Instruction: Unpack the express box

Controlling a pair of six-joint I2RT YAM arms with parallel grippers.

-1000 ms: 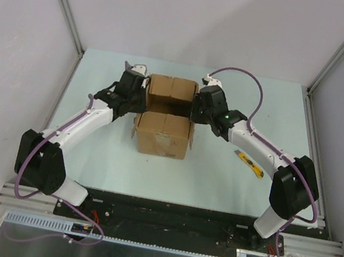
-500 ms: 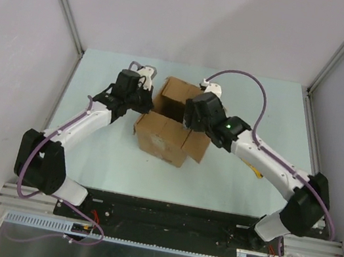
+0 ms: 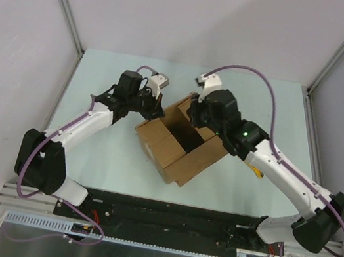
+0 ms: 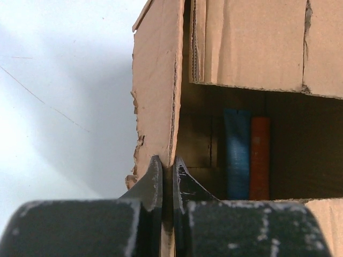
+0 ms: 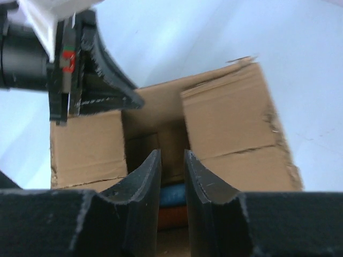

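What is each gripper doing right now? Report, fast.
Left gripper: shut on an edge of the express box.
Right gripper: slightly open, gripping nothing.

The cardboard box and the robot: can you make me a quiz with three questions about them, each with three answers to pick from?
1. Where is the express box?
A. on a chair
B. on the table
C. on a shelf

2. What is inside it?
A. a blue thing and an orange-red thing
B. a green thing and a pink thing
C. nothing at all

3. What is the left pincer doing?
A. standing wide open above the table
B. holding a cup
C. pinching an edge of the box

Answers:
1 B, because the top view shows the box standing on the pale table.
2 A, because the left wrist view shows blue and orange-red side by side in the dark inside.
3 C, because its two fingers are closed on the cardboard.
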